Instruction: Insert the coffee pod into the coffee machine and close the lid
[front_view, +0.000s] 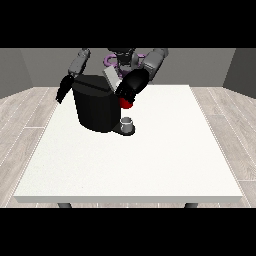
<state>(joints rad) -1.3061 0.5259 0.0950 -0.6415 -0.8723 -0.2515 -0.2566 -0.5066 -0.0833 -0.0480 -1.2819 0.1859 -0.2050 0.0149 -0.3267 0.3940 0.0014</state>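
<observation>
1. A large white rectangular counter (150, 165) fills the middle of the front view, standing on a pale wooden plank floor (22, 117) with grey walls behind.
2. A bulky black coffee machine (95, 107) stands on the far left part of the counter, its grey lid (111, 77) tilted up and open at the top.
3. A small grey cup-shaped thing (127, 122) sits on the machine's low dark base at its front right; whether it is the coffee pod cannot be told.
4. A red thing at the machine (127, 103) shows just above that grey thing, under the black hand.
5. The hand at the view's right (132, 84) reaches in over the machine's upper right edge, beside the raised lid; whether its fingers are released or clenched cannot be told.
6. The hand at the view's left (63, 89) hangs beside the machine's left side, apart from it; its fingers look straight and released, holding nothing.
</observation>
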